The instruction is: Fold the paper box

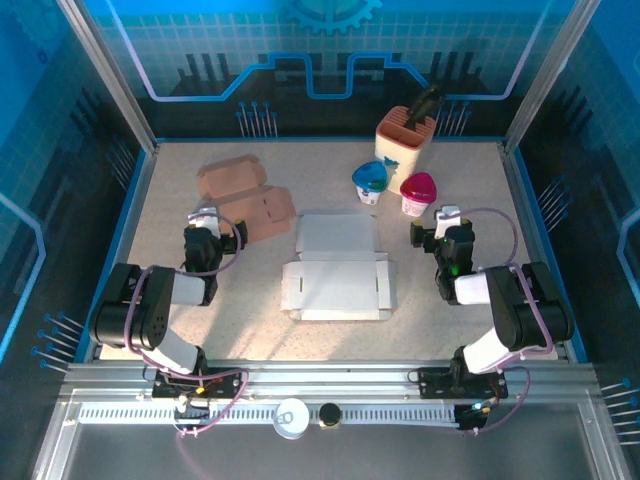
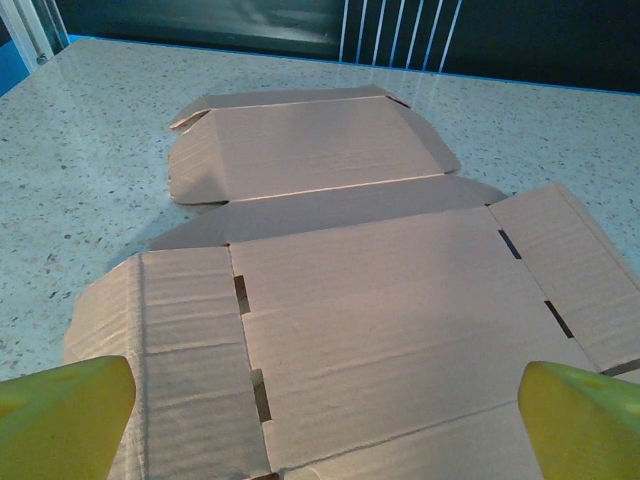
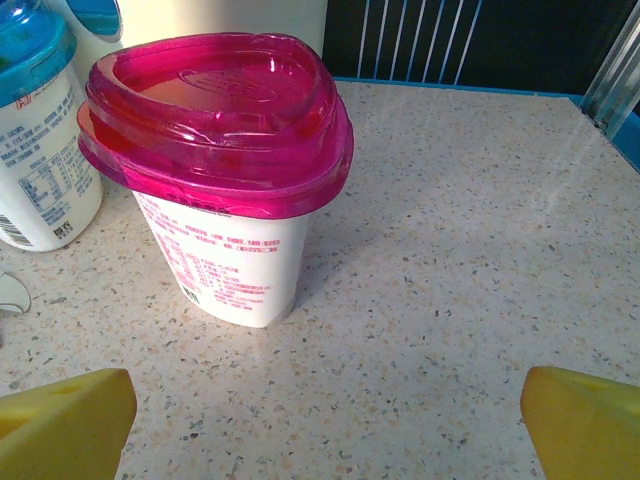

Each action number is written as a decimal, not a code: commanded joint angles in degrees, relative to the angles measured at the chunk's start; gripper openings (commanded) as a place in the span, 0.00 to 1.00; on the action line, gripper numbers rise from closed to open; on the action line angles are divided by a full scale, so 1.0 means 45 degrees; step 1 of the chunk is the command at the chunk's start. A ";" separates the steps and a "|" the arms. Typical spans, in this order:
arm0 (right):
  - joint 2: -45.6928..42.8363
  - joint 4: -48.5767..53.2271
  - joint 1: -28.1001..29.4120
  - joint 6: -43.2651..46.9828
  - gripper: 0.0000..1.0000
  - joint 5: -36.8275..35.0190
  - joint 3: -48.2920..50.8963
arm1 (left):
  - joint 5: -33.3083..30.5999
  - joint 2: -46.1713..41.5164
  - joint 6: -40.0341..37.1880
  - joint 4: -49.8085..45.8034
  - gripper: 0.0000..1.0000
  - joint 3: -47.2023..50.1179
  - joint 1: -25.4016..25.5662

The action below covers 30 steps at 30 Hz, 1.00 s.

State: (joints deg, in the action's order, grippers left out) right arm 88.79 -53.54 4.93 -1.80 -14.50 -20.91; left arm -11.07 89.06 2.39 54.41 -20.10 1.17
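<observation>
Both arms are crouching low at either side of the table (image 1: 450,310), the left gripper (image 2: 320,405) gaping wide at the flat brown cardboard (image 2: 380,300), the right gripper (image 3: 325,410) gaping wide facing the pink-lidded cup (image 3: 225,190), the white paper box (image 1: 338,270) lying flat between them.

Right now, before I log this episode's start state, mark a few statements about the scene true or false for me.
1. The white paper box lies flat and unfolded. True.
2. The left pincer is clamped shut. False: it is open and holds nothing.
3. The pink-lidded cup lies on its side. False: it stands upright.
4. The right pincer is open. True.
</observation>
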 commanded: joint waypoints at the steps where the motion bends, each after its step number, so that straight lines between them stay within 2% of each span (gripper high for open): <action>1: -0.0098 -0.0300 0.0115 0.0196 1.00 -0.0024 -0.0008 | 0.0276 0.0040 -0.0308 0.0995 0.99 0.0299 -0.0045; 5: -0.0608 -0.1656 -0.0045 -0.0223 1.00 -0.0340 0.1022 | -0.0108 -0.0269 -0.0163 0.2861 0.99 0.1367 -0.0045; 9: -0.0544 -0.2207 -0.0056 -0.0165 1.00 -0.0314 0.1225 | -0.0235 -0.1357 -0.0337 0.2827 0.99 0.1859 0.0075; 13: -0.0766 -0.2334 0.0111 0.0166 1.00 -0.0226 0.1344 | -0.1167 -0.2073 -0.1169 0.3286 0.99 0.2334 0.0961; 14: -0.1023 -0.2362 0.0325 0.0357 1.00 -0.0640 0.1365 | -0.1445 -0.2249 -0.1366 0.3337 0.99 0.2388 0.1189; 15: -0.1647 -0.1753 0.0696 0.0570 1.00 -0.1296 0.1336 | -0.1722 -0.2537 -0.1583 0.3307 0.99 0.2448 0.1420; 19: -0.4695 0.1759 0.1078 0.0800 1.00 -0.1270 0.0423 | -0.2861 -0.4505 -0.2570 0.3041 0.99 0.2493 0.2601; 20: -0.5554 0.2432 0.1115 0.0547 1.00 -0.1262 0.0229 | -0.3163 -0.5251 -0.2804 0.2384 0.99 0.2209 0.2979; 21: -0.6636 0.4065 0.1132 0.0188 1.00 -0.1177 -0.0274 | -0.3514 -0.6143 -0.2969 0.1007 0.99 0.1614 0.3431; 22: -0.7413 0.5816 0.1136 -0.0227 1.00 -0.1081 -0.1010 | -0.4072 -0.6903 -0.2754 -0.0637 0.99 0.0826 0.3820; 23: -0.8047 0.7488 0.1179 -0.0968 1.00 -0.1121 -0.2210 | -0.4672 -0.7697 -0.1964 -0.3367 0.99 -0.0313 0.4172; 24: -0.8436 0.9589 0.1157 -0.2275 1.00 -0.1064 -0.3284 | -0.4253 -0.8304 -0.0661 -0.6826 0.99 -0.1807 0.4272; 25: -0.8680 1.1913 0.1006 -0.3166 1.00 -0.0140 -0.4428 | -0.3928 -0.8557 0.1008 -0.9527 0.99 -0.3050 0.4230; 27: -0.8996 1.4382 0.0548 -0.5256 1.00 0.1778 -0.5710 | -0.3803 -0.8687 0.5061 -1.2667 0.99 -0.4304 0.4131; 28: -0.9208 1.4843 0.0188 -0.6440 1.00 0.3086 -0.5817 | -0.2464 -0.8733 0.6179 -1.2944 0.99 -0.4395 0.3799; 30: -0.9547 1.4250 -0.0555 -0.7338 1.00 0.6291 -0.5608 | 0.1272 -0.8360 0.7968 -1.3602 0.99 -0.5023 0.2935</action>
State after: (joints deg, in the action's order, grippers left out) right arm 47.37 -5.82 5.87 -20.40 -5.76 -47.09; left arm -21.21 49.98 17.17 15.84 -40.69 17.87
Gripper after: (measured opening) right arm 0.996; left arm 0.992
